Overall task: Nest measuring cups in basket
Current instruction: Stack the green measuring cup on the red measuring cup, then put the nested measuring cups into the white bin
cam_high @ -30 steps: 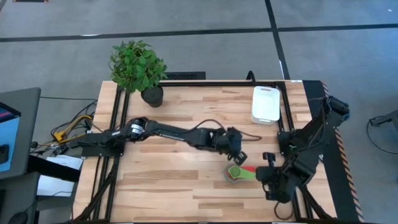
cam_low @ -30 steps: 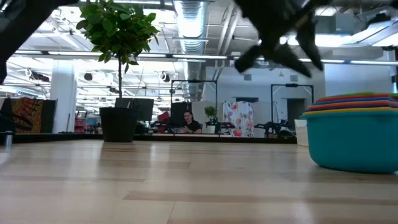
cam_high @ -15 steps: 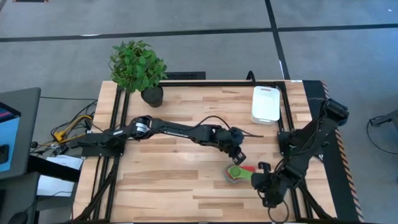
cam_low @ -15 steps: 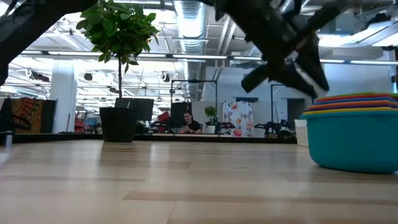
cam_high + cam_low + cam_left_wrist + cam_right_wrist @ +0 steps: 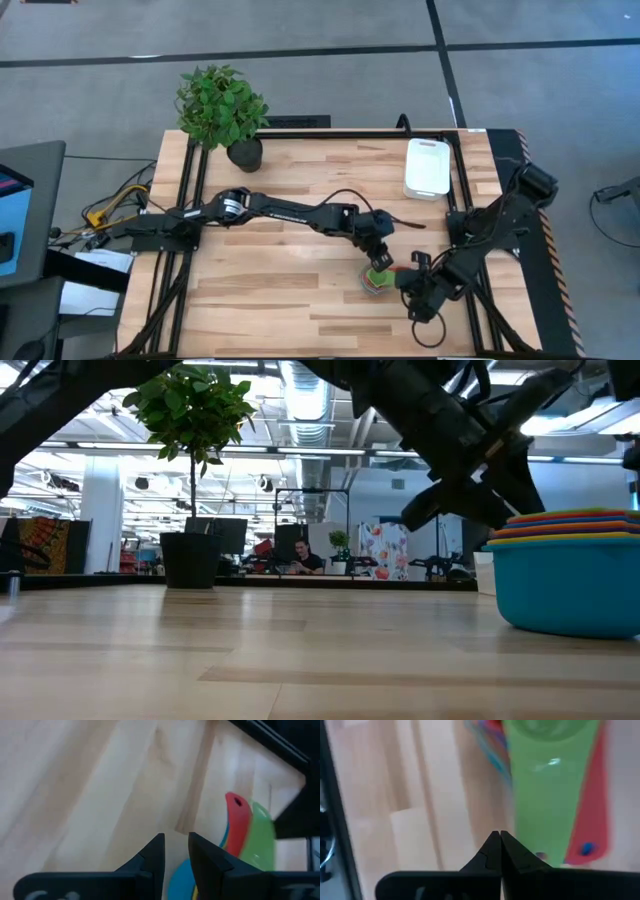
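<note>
The nested stack of small round plastic measuring cups point(image 5: 378, 279), green on top with red and green flat handles pointing toward the right edge, sits on the wooden worktop point(image 5: 270, 290) right of its middle, a little toward the front. The left gripper point(image 5: 377, 258) hangs directly over the stack's far side; its dark fingers point(image 5: 152, 855) stand slightly spread, with a narrow gap and nothing between them. The right gripper point(image 5: 411, 281) sits just beside the handle ends on the stack's right side, its fingers point(image 5: 492, 851) pressed together and empty. The white rectangular plastic basket point(image 5: 428, 167) lies near the worktop's far right corner, well apart from the cups. A potted green plant point(image 5: 222, 108) stands at the far left corner.
</note>
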You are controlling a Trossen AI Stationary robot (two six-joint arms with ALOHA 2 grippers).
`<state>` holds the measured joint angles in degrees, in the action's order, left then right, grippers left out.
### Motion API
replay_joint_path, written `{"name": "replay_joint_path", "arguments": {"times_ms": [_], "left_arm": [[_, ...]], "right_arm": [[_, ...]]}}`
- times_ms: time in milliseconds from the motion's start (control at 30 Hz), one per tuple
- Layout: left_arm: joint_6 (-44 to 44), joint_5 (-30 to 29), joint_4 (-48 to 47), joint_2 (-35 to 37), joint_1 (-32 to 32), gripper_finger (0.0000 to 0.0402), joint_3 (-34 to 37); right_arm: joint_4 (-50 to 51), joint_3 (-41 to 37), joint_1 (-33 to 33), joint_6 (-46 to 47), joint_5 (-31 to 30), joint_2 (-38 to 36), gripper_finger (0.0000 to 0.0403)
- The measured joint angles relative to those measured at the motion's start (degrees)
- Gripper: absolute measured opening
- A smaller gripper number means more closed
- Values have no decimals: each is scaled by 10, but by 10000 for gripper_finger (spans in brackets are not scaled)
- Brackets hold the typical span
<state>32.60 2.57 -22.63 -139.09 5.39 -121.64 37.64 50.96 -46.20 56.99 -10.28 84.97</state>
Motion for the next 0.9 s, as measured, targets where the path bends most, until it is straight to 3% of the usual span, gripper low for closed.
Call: {"name": "replay_joint_path", "arguments": {"times_ms": [167, 500, 700, 800, 900], "left_arm": [[-5, 53, 0, -9, 0, 73, 0], [-10, 83, 7, -17, -2, 73, 0], [40, 117, -6, 13, -23, 73, -11], [46, 108, -42, 37, -35, 73, -13], [33, 55, -94, 68, -42, 73, -13]], "right_arm": [[25, 0, 23, -3, -3, -23, 11], [43, 0, 37, -5, -4, -69, 17], [40, 0, 51, -1, -20, -119, 44], [34, 0, 68, -9, -35, -141, 67], [13, 0, 85, -25, -46, -156, 97]]}}
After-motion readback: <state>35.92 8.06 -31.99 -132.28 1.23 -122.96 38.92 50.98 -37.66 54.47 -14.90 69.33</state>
